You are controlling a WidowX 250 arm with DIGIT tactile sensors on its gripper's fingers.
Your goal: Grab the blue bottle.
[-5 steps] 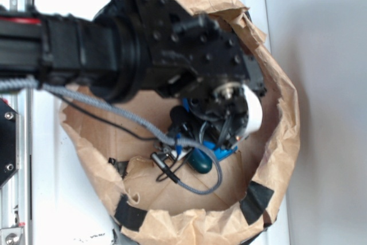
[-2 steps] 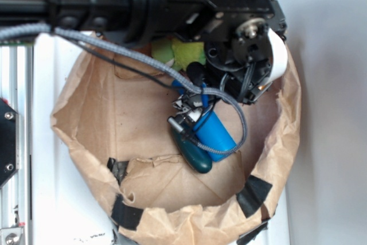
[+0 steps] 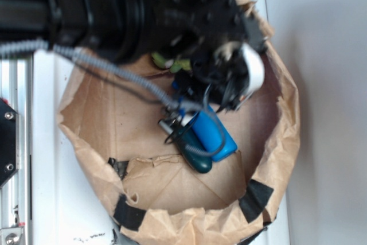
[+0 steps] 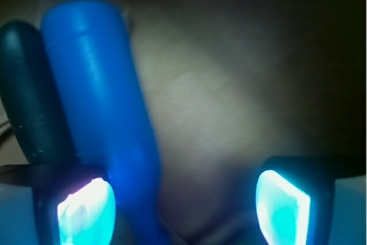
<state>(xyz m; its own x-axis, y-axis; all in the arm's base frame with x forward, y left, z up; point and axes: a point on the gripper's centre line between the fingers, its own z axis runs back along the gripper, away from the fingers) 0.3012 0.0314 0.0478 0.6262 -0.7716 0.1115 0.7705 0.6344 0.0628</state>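
The gripper (image 4: pixel 183 207) is dropping back toward the bottle (image 3: pixel 213 133) after lifting clear a moment ago, jaws spread wide, with the neck just inside one finger, so the grab is not yet made. Inside the paper bag (image 3: pixel 275 159), the bottle is lying against a green cucumber (image 3: pixel 198 156), a light-green plush (image 3: pixel 172 63) peeking out beyond.

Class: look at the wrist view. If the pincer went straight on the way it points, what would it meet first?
Probably the blue bottle: its neck lies between the open pincer fingers, nearer one finger. Elsewhere, brown paper lies ahead. Depth is unclear.
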